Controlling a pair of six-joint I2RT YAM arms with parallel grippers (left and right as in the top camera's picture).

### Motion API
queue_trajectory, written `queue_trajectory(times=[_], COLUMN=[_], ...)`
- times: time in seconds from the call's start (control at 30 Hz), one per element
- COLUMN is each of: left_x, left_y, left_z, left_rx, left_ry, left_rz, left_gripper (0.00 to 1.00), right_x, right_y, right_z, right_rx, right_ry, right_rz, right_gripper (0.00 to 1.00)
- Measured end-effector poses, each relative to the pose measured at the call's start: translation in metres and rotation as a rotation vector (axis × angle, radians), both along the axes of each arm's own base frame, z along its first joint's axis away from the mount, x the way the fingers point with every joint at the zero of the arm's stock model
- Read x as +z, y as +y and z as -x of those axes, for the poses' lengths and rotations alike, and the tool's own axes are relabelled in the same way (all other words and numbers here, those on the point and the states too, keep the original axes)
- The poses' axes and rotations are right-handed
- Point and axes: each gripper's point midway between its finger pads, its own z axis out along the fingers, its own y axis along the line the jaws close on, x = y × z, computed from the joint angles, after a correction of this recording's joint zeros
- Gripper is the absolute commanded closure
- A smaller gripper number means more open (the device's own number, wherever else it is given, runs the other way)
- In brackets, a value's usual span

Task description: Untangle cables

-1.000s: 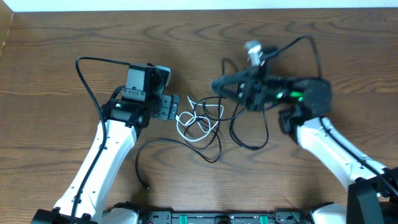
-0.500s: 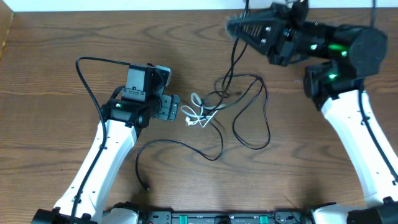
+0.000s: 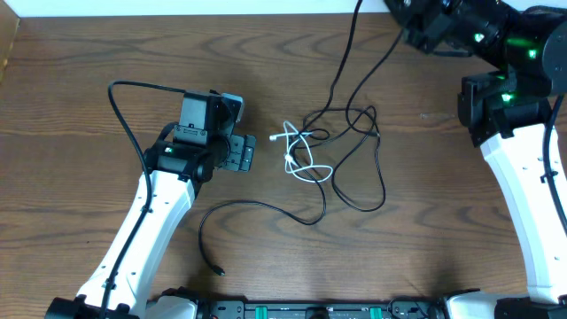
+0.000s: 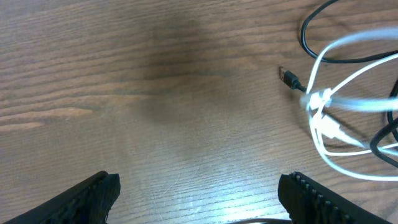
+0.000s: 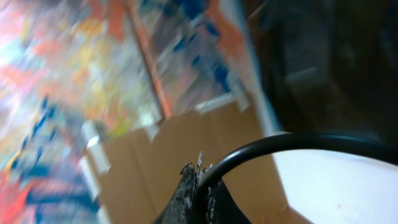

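The cables lie tangled mid-table: a white cable (image 3: 298, 156) looped in with black cables (image 3: 359, 124). One black cable (image 3: 344, 62) rises off the table toward the far edge, and my right gripper (image 5: 202, 177) is shut on it, lifted high at the top right. Another black cable (image 3: 266, 206) trails toward the front and ends in a plug (image 3: 219, 271). My left gripper (image 3: 244, 152) hovers above the table just left of the tangle, open and holding nothing. Its wrist view shows bare wood between the fingers (image 4: 93, 194), with the white cable (image 4: 329, 118) and a black plug (image 4: 289, 78) ahead to the right.
The left arm's own thick black cable (image 3: 124, 111) arcs over the table at the left. The table's far edge (image 3: 177, 14) meets a white wall. The right wrist view looks off the table at a cardboard box (image 5: 155, 155) and a blurred colourful background.
My right gripper has risen and moved toward the far right with the black cable, pulling the tangle rightward and stretching it. The white cable slid to the right. The left arm has stayed still.
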Motion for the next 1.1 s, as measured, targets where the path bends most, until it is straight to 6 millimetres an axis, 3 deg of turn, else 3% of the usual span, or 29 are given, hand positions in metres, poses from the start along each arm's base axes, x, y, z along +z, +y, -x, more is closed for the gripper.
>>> queue_trajectory(times=[0.27,0.53,0.9,1.1], left_x=[0.000,0.000,0.000,0.000], left_y=[0.000,0.000,0.000,0.000], left_z=[0.000,0.000,0.000,0.000], left_rx=[0.000,0.000,0.000,0.000], left_ry=[0.000,0.000,0.000,-0.001], left_rz=[0.000,0.000,0.000,0.000], left_gripper=[0.13,0.13,0.13,0.13], right_x=[0.012,-0.012,0.002,-0.009], right_y=[-0.025,-0.034,-0.046,-0.046], right_z=[-0.036,-0.068,-0.068,-0.076], right_rx=[-0.133,-0.186,-0.220,-0.233], right_ry=[0.189,0.443,0.396,0.471], right_rz=[-0.206,-0.276,-0.342,-0.341], right_gripper=[0.99,0.99,0.99,0.99])
